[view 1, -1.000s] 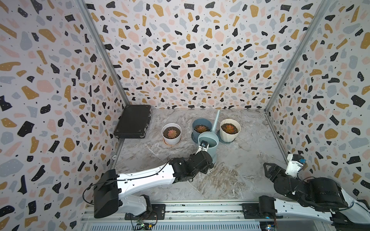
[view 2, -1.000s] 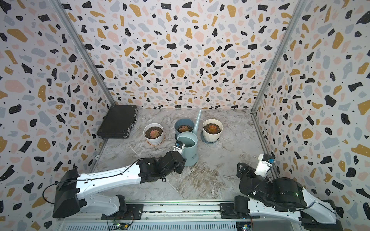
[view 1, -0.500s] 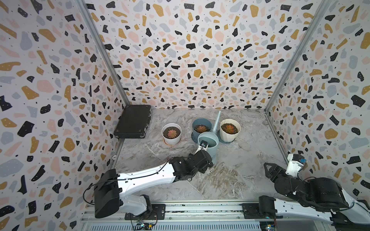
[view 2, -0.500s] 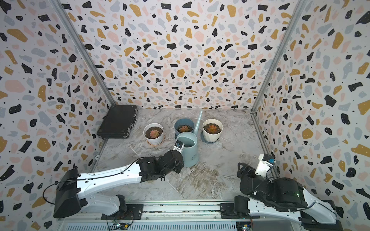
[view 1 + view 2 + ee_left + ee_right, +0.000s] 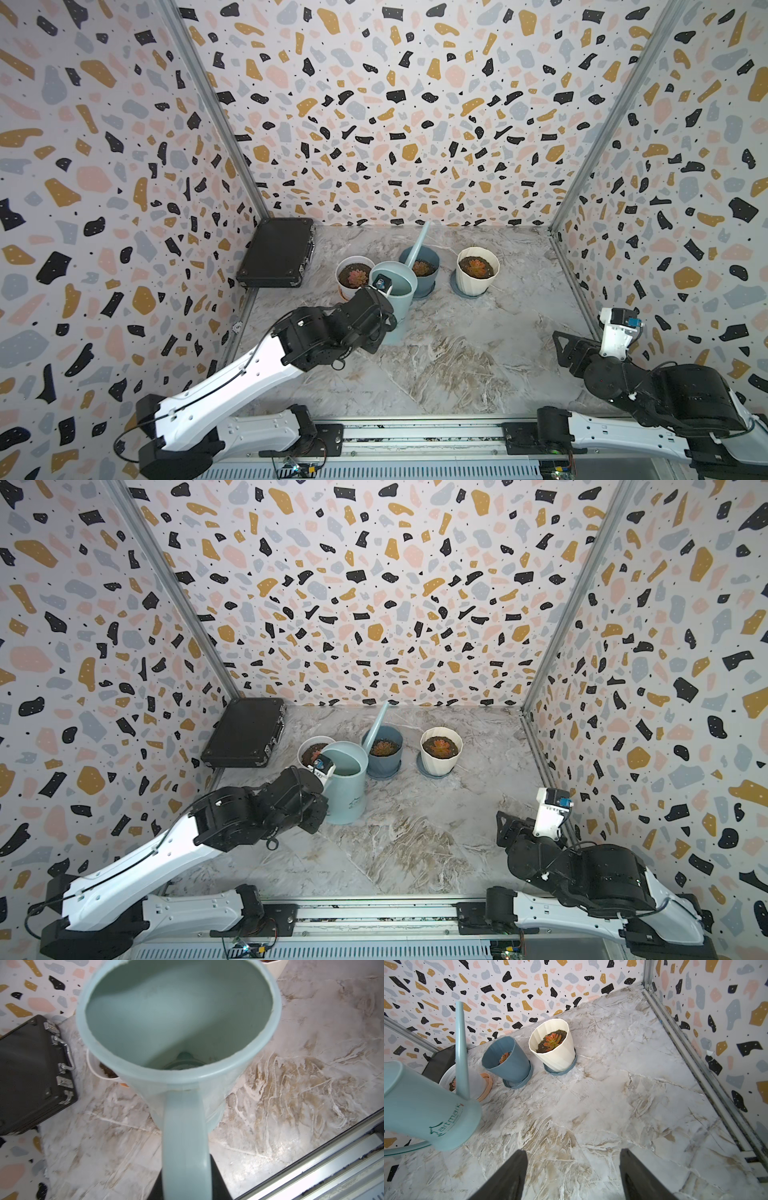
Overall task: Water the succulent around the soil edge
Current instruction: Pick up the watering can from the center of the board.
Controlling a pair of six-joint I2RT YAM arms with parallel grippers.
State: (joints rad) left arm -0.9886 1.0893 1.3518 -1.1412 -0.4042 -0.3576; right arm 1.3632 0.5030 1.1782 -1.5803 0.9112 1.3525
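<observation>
A pale teal watering can (image 5: pixel 394 305) stands upright in both top views, its long spout (image 5: pixel 419 244) rising over the blue pot. My left gripper (image 5: pixel 186 1178) is shut on the can's handle (image 5: pixel 184 1126), a dark finger on each side. Whether the can's base touches the table I cannot tell. Three potted succulents stand in a row behind it: a white pot (image 5: pixel 348 277) partly hidden by the can, a blue pot (image 5: pixel 428 272) and a cream ribbed pot (image 5: pixel 477 270). My right gripper (image 5: pixel 573 1159) is open over bare table at the right.
A black case (image 5: pixel 276 253) lies at the back left against the wall. Patterned walls close in three sides, and a metal rail (image 5: pixel 415 432) runs along the front edge. The marble table (image 5: pixel 478 353) lies bare between the pots and the right arm.
My left gripper has closed on the can's handle. The can has shifted left with the arm and now overlaps the white pot. The right arm has moved only a little.
</observation>
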